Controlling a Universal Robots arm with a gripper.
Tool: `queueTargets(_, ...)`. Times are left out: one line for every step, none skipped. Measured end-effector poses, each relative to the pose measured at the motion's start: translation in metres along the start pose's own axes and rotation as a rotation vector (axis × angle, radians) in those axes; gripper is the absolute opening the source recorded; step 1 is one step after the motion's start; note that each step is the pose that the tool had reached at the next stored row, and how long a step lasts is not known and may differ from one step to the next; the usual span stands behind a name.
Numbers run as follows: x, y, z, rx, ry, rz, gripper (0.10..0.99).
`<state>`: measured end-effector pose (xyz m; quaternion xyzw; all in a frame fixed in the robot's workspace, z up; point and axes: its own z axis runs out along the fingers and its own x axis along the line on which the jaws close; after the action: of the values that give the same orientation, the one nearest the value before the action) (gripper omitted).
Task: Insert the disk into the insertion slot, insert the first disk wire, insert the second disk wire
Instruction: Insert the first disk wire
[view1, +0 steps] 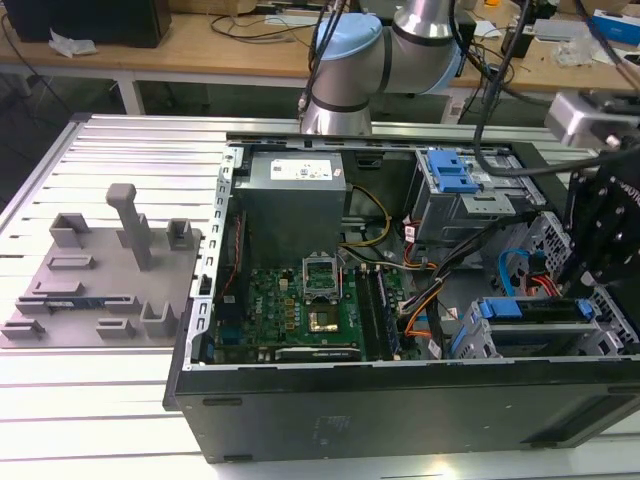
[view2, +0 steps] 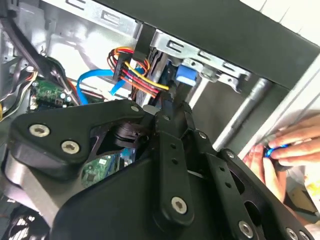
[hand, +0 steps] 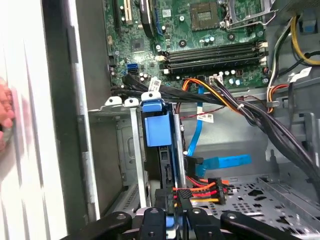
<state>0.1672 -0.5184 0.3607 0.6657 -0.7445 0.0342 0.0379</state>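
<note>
The disk (view1: 530, 310), a black body in a blue caddy, stands on edge inside the slot (view1: 468, 342), a low grey perforated bay on the exterior view's right. The power wire (hand: 206, 190), with red, orange, yellow and black strands, ends in a black plug at the disk's edge; whether it is seated is unclear. The blue wire (hand: 222, 162) lies just beside it, apparently loose.

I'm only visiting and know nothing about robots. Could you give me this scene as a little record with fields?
Setting: open computer case on a slatted metal table
Storage: the disk sits in the insertion slot
Arm: its hand is at the disk's end, beside the red-and-yellow wire plug
Bystander: a person's fingers outside the case wall
</note>
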Motion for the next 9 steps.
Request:
queueTargets(0.0008,0.0,-0.0073,0.001,0.0,0.0,0.239)
queueTargets(0.0016,0.0,-0.0154,0.001,-0.0003,0.0,0.239)
queueTargets(0.0017,0.0,-0.0161,0.001,-0.0002,0.0,0.239)
queueTargets(0.0017,0.0,-0.0161,0.001,-0.0004,0.0,0.239)
queueTargets(0.0017,0.0,-0.0164,0.001,-0.0004,0.0,0.239)
queueTargets(0.0017,0.0,-0.0167,0.001,-0.0001,0.0,0.239)
queueTargets(0.0018,0.0,-0.0168,0.001,-0.0003,0.0,0.239)
queueTargets(0.0018,0.0,-0.0171,0.001,-0.0002,0.0,0.239)
queueTargets(0.0018,0.0,-0.0173,0.001,-0.0002,0.0,0.239)
